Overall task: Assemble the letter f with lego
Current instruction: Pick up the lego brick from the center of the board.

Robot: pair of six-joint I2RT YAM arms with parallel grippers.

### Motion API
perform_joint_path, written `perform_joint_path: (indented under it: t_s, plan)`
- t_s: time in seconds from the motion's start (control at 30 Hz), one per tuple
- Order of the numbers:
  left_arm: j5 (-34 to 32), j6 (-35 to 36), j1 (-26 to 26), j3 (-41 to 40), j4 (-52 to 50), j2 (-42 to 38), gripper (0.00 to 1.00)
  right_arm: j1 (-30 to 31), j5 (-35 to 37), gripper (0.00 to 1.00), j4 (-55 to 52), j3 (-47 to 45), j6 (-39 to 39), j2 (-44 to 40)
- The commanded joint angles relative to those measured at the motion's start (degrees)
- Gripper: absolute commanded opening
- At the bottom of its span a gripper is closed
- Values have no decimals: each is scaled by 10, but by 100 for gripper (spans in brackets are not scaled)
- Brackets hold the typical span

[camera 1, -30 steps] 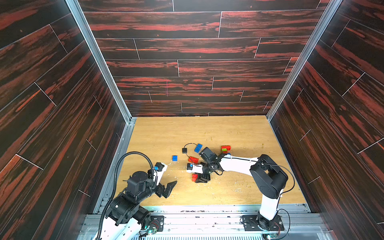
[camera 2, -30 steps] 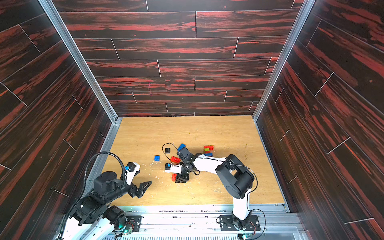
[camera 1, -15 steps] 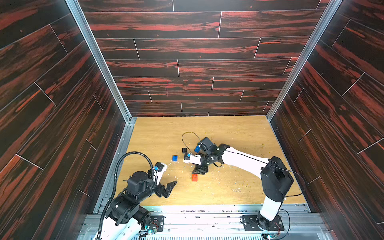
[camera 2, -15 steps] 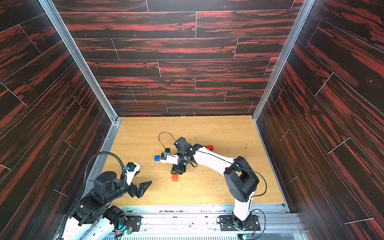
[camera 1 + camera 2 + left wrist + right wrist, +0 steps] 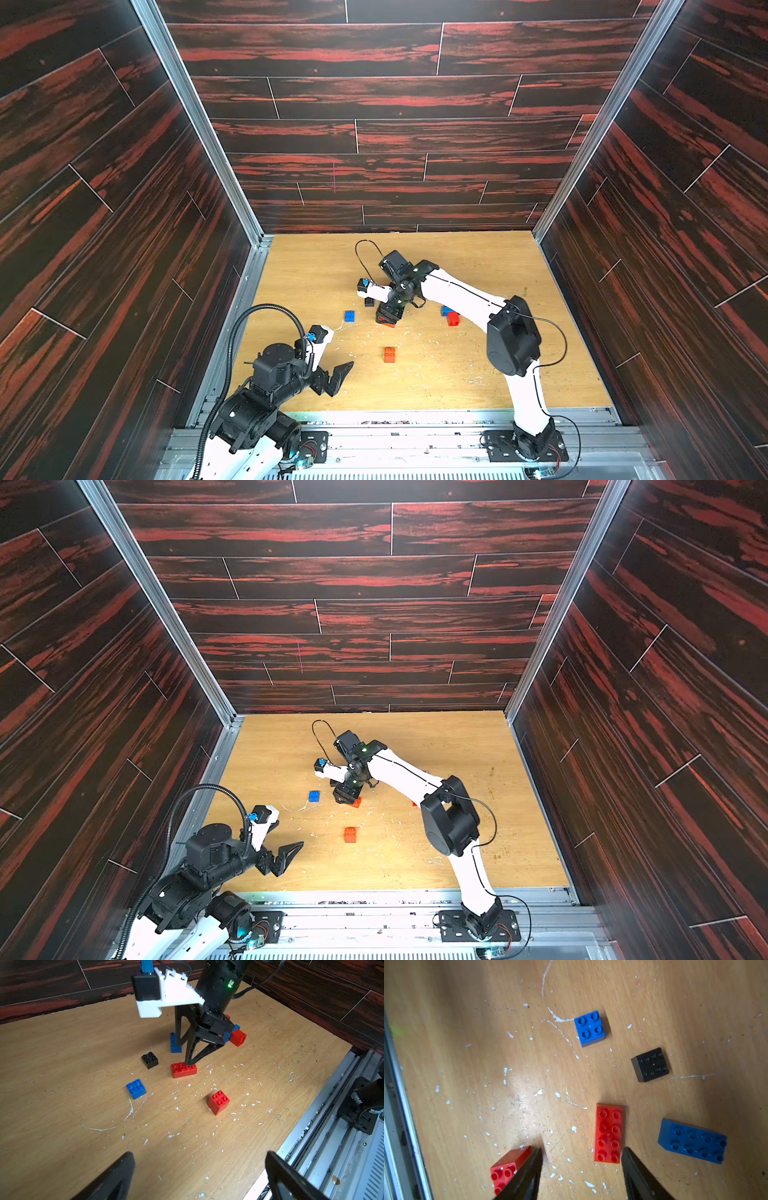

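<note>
As scuffed wood tabletop (image 5: pixel 457 374) sits between dark walls (image 5: pixel 374 104), left gripper (image 5: pixel 340 376) wide, right gripper (image 5: pixel 582 1150) parted over lego (image 5: pixel 608 1133)

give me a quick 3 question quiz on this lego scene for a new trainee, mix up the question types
1. True or false: the left end effector is shut.
2. In the right wrist view, what lies on the table between the fingers of the right end effector? A nothing; B a red oblong brick; C a yellow round brick.
3. How many blue bricks show in the right wrist view?

Key: 1 false, it stands open and empty. 2 B. 3 two: the blue square brick and the blue oblong brick.
</note>
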Motion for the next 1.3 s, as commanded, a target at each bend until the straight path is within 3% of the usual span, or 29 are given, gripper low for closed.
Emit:
perform_joint_path:
  t_s: [0.0,0.8,1.1,1.27]
  plan:
    - [-4,0,-2,-3,2,-4,100,0,12,64,-49,24,12,22]
    - [-1,0,-1,-4,2,-1,100,-16,62,63,-49,82,39,120]
    - [-2,0,-2,-4,2,-3,100,-19,56,57,-50,91,39,137]
    - [0,0,-2,-4,2,-2,100,-19,53,49,-53,95,39,142]
